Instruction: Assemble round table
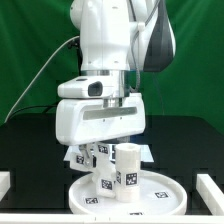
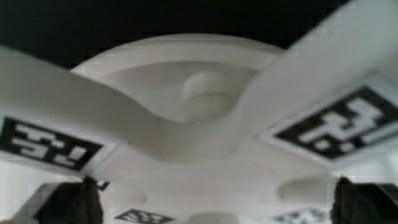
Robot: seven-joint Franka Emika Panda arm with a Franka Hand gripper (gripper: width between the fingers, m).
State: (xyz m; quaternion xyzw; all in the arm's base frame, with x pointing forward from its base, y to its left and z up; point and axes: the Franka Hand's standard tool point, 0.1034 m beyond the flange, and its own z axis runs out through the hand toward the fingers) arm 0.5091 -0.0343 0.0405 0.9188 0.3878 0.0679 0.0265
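**Step in hand.** We judge this to be the fitting of the foot: 1 arm, 1 loose part left to mount. The leg (image 1: pixel 129 172) stands upright at the middle of the disc (image 1: pixel 168 200), so that joint looks done. The foot (image 1: pixel 94 157) hangs under the gripper (image 1: pixel 100 146), just left of the leg in the exterior view. It is not yet on top of the leg.

**Next move.** We expect it calls for lifting the foot above the leg's top, centring its hub there, then lowering and turning it home.

**Fingers.** In the wrist view, the 2 dark fingers (image 2: pixel 71 200) stand wide, 1 in each lower corner of the frame. The foot fills the space between and above them. We cannot tell whether they press on it.

**Foot.**
- White plastic, cross-shaped.
- In the wrist view, 2 broad arms run to the left and right edges, each bearing 1 black-and-white tag.
- The leg's rounded top shows beyond it at upper centre.

**Leg.** A thick white cylinder with tags on its side.

**Disc.**
- Large, rimmed and white, with tags on its face.
- It lies flat on the black table (image 1: pixel 30 150), at bottom centre of the exterior view.
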